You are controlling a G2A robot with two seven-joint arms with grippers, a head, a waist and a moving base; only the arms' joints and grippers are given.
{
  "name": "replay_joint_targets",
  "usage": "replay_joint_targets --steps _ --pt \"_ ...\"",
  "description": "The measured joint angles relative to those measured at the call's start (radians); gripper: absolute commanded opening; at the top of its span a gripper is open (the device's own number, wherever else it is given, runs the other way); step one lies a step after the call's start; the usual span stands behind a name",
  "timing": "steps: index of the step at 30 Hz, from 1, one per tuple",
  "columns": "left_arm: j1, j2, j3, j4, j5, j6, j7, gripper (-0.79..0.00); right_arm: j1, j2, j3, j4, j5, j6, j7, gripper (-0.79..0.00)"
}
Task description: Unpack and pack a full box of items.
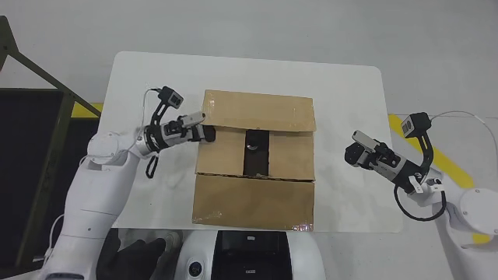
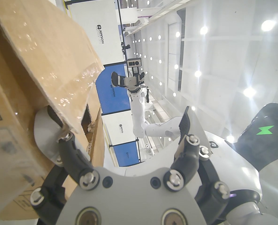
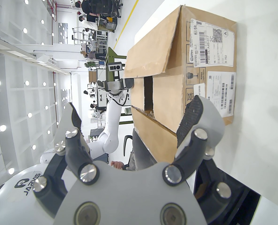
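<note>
The cardboard box [image 1: 226, 194] is found at the centre of the white table [image 1: 342, 93], its two long flaps set differently: the far flap [image 1: 261, 110] leaning inward over the box, the near flap [image 1: 253, 202] laid outward toward 6 o'clock. Between the inner flaps a narrow dark gap [image 1: 255, 152] is left, and something dark is glimpsed in it; what it is cannot be told. The left gripper [image 1: 201, 130] is placed at the box's 10 o'clock corner, jaws apart, nothing clamped. In the left wrist view one finger [image 2: 44, 129] is tucked under the far flap's corner against the box wall, while the other finger [image 2: 184, 124] stands free in the air. The right gripper [image 1: 354, 154] is held off at 3 o'clock, apart from the box, its jaws spread wide around nothing, with the labelled side wall [image 3: 211, 45] in front of it. As for handling, corrugated board like this is judged stiff across the panel yet easily creased at the fold, and a single flap is light. The box, if full, is likely heavy enough to stay put under a gentle tug. Glossy tape [image 2: 82, 76] is seen along the flap's edge and may be slippery, so a pinch on bare board at the free edge, close to the corner, is judged the safer hold.
</note>
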Motion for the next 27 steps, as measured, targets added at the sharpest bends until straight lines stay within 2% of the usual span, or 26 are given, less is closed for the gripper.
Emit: replay_joint_targets --steps 13,23,27 --pt "-0.104 -0.011 0.032 0.029 -0.103 0.038 0.066 0.000 0.000 0.000 0.000 0.000 0.000 0.000 0.000 0.000" --pt "-0.199 -0.025 0.089 0.053 -0.132 0.062 0.124 0.000 0.000 0.000 0.000 0.000 0.000 0.000 0.000 0.000" --pt "-0.255 -0.030 0.114 0.086 -0.089 0.049 0.160 0.000 0.000 0.000 0.000 0.000 0.000 0.000 0.000 0.000"
